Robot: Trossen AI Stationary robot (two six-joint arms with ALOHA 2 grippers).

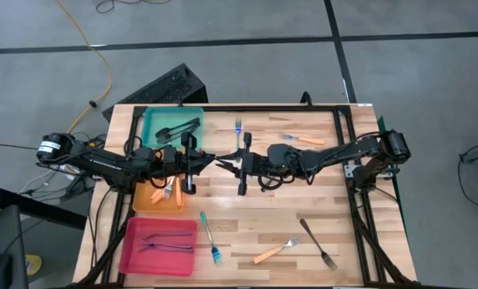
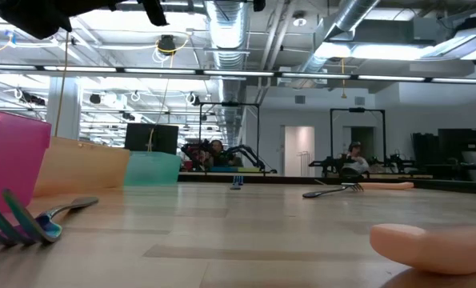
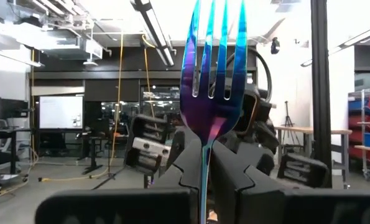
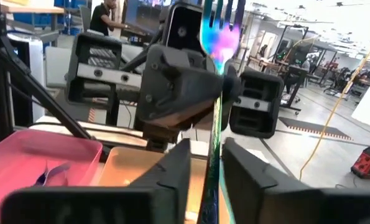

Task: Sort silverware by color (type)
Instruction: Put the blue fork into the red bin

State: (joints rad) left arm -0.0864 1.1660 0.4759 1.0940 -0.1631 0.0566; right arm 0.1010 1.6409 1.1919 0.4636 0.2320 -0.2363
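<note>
Upright between both grippers, the iridescent fork (image 3: 212,93) stands clamped in the left gripper (image 3: 204,168); the right gripper's (image 4: 206,168) fingers flank it, slightly parted, mid-table.

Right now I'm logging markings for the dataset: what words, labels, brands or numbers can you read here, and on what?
None can be read.
Wall screen in the room, left wrist view: content too blurred.
Forks, e.g. the iridescent fork, and pink tray: no print visible.
</note>
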